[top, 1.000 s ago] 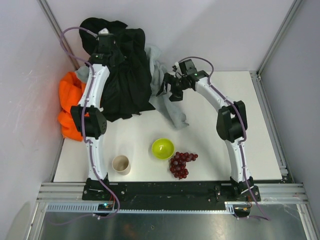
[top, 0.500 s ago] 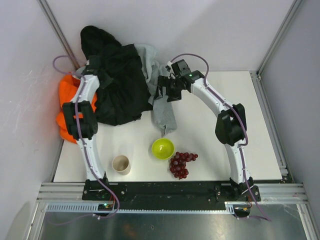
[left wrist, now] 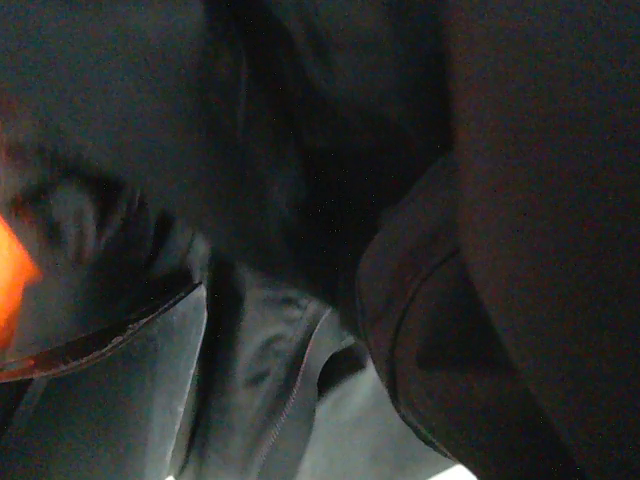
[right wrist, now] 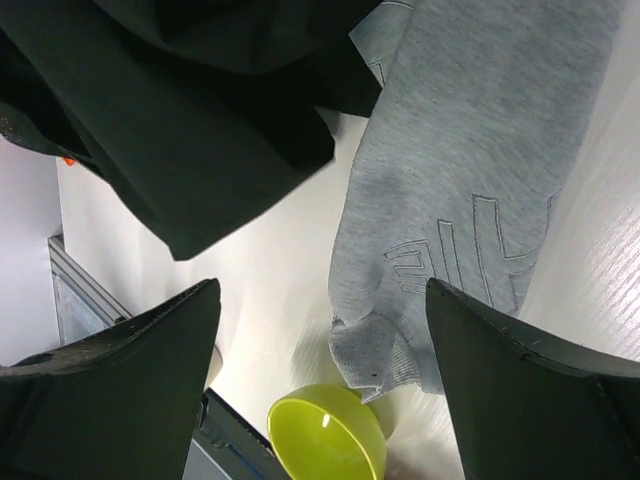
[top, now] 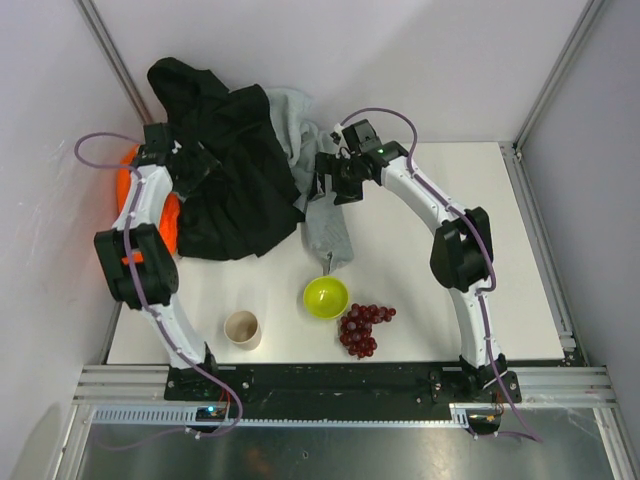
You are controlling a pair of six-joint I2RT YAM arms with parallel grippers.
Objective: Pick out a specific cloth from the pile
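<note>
Cloth [top: 235, 195], black, sprawls at far-left of desk [top: 420, 290], in pile [top: 195, 95], btwn orange garment [top: 167, 220] on its left & grey sweatshirt [top: 325, 225] on its right. Can't split it from other black fabric. Left claw [top: 185, 160] sits against black folds at pile's left edge; it gapes wide, holds nothing. Right claw [right wrist: 320, 295] gapes wide, holds nothing, above sweatshirt's hem near green bowl [right wrist: 325, 435].

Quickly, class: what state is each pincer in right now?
Left pincer: open, holding nothing, against the soft black, grey, orange garment pile.
Right pincer: open, holding nothing.
</note>
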